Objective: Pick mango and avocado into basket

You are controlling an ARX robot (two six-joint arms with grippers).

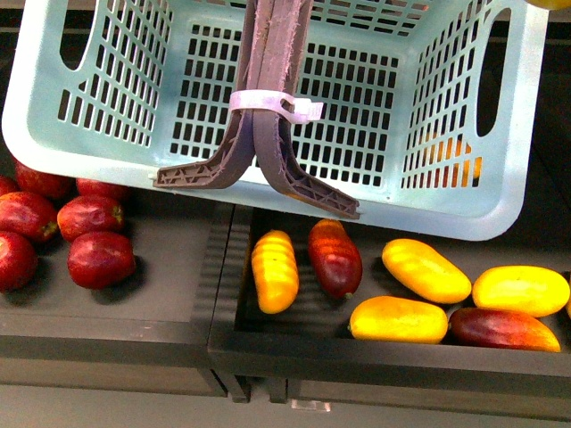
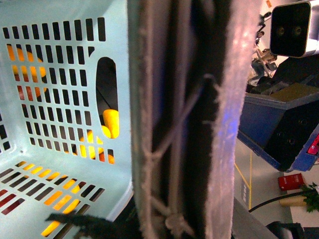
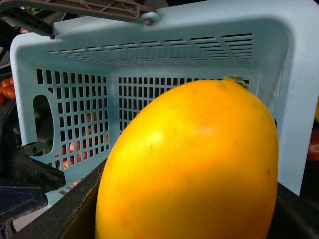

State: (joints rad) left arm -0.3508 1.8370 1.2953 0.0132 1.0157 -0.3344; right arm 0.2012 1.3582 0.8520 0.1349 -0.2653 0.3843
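Nearest my right wrist camera is the mango (image 3: 189,164), filling the view, with the dark fingers of the right gripper (image 3: 185,221) pinching it from both sides. It hangs just before the open mouth of the basket (image 3: 299,99), not yet inside. I judge the step in hand is the drop. I would carry the fruit past the near rim and well over the slotted bottom, lower it, and only then spread the fingers, since the basket hangs tilted and a smooth fruit could roll back out. The handles (image 2: 169,124), bound by a white zip tie (image 1: 268,102), fill the left wrist view. I cannot tell how the left gripper stands on them. Beyond, loose yellow mangoes (image 1: 426,270) lie in the tray (image 1: 268,343); I see no avocado anywhere.
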